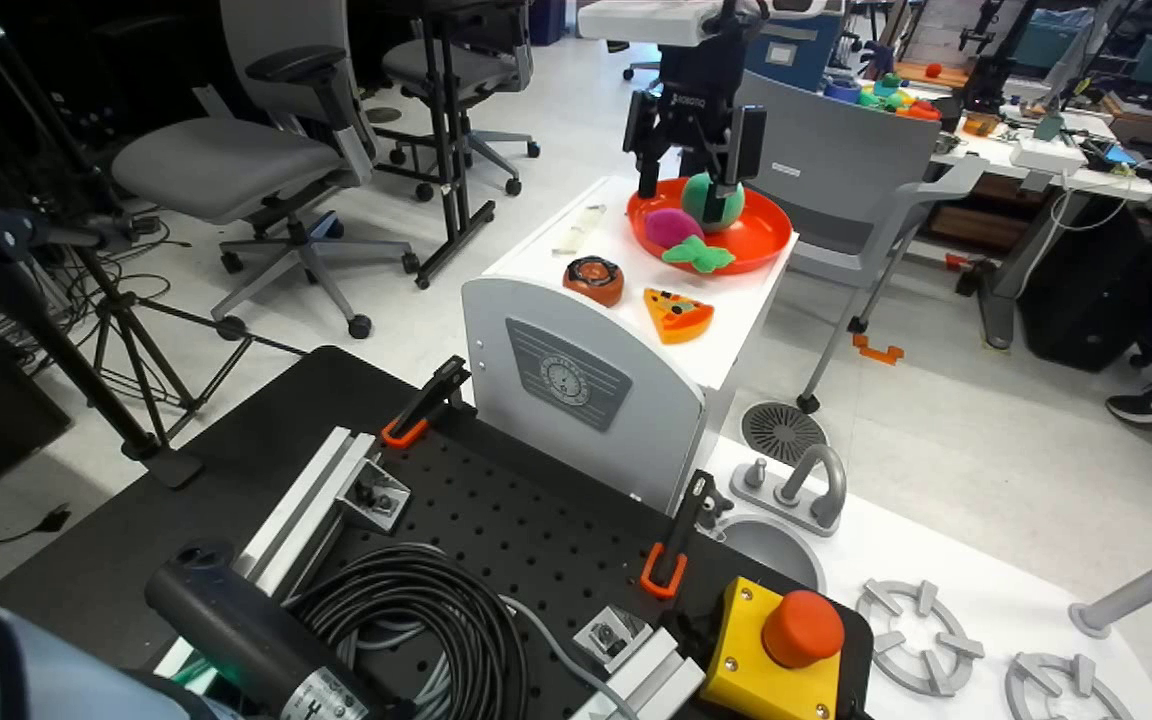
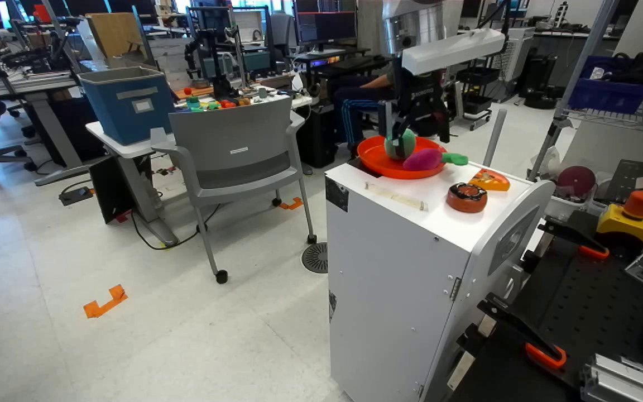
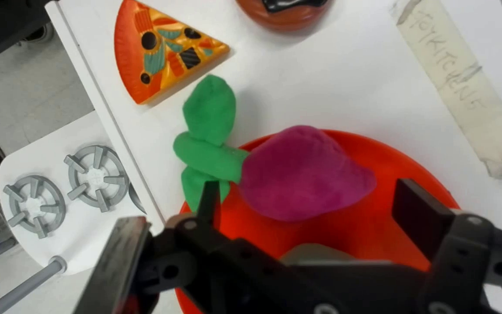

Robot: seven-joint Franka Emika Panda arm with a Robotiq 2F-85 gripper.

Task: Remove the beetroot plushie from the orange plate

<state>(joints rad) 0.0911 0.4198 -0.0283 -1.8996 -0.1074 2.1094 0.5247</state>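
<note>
The beetroot plushie (image 3: 303,179), magenta with green leaves, lies in the near side of the orange plate (image 3: 368,231). Its leaves (image 1: 699,254) hang out past the rim above the white top. Both exterior views show the plushie (image 2: 423,160) beside a round green ball (image 2: 407,146) in that plate (image 1: 764,238). My gripper (image 3: 310,185) points down over the plate with its fingers wide apart and nothing gripped. In the wrist view the plushie appears beyond and between the fingertips, the left one overlapping a leaf. The gripper's body hides most of the ball there.
An orange pizza-slice toy (image 1: 676,318) and a round brown toy (image 1: 593,280) lie on the white top near the plushie. A handwritten tape strip (image 3: 460,78) is stuck nearby. The top's raised grey end panel (image 1: 576,380) faces the black bench, and a grey chair (image 2: 232,151) stands alongside.
</note>
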